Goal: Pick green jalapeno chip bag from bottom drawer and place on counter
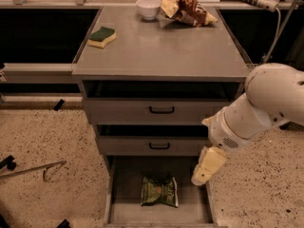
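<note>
The green jalapeno chip bag [159, 192] lies flat on the floor of the open bottom drawer [124, 208], near its middle. My gripper [203, 171] hangs on the white arm [259, 108] at the drawer's right side, above its right wall and just right of and above the bag, not touching it. It holds nothing that I can see. The counter [161, 51] is the grey metal top of the cabinet, above the two upper drawers.
On the counter are a green-and-yellow sponge [102, 36] at the left, a white bowl [148, 7] at the back and a brown-and-yellow snack bag [186, 9] beside it. The two upper drawers [161, 110] stand slightly open. A metal rod [33, 169] lies on the speckled floor at left.
</note>
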Tool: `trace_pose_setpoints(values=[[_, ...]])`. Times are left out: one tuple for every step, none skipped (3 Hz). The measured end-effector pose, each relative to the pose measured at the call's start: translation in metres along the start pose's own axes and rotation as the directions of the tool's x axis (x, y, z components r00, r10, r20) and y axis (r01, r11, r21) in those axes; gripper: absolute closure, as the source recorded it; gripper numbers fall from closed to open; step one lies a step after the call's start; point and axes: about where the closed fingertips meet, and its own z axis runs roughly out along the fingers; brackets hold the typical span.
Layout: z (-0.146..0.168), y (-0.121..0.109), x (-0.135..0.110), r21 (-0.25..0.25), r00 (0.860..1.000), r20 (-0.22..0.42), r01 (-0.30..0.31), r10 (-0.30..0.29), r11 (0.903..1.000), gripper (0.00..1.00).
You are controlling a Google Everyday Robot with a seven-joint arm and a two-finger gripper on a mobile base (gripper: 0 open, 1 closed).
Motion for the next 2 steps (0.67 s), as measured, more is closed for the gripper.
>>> trace_pose_setpoints(values=[[-0.0009,0.0002,-0.0005,0.001,1.0,0.0,0.001,-0.001,1.0,0.0],[0.0085,-0.0011,0.0014,0.009,1.0,0.015,-0.022,0.022,0.9997,0.0]])
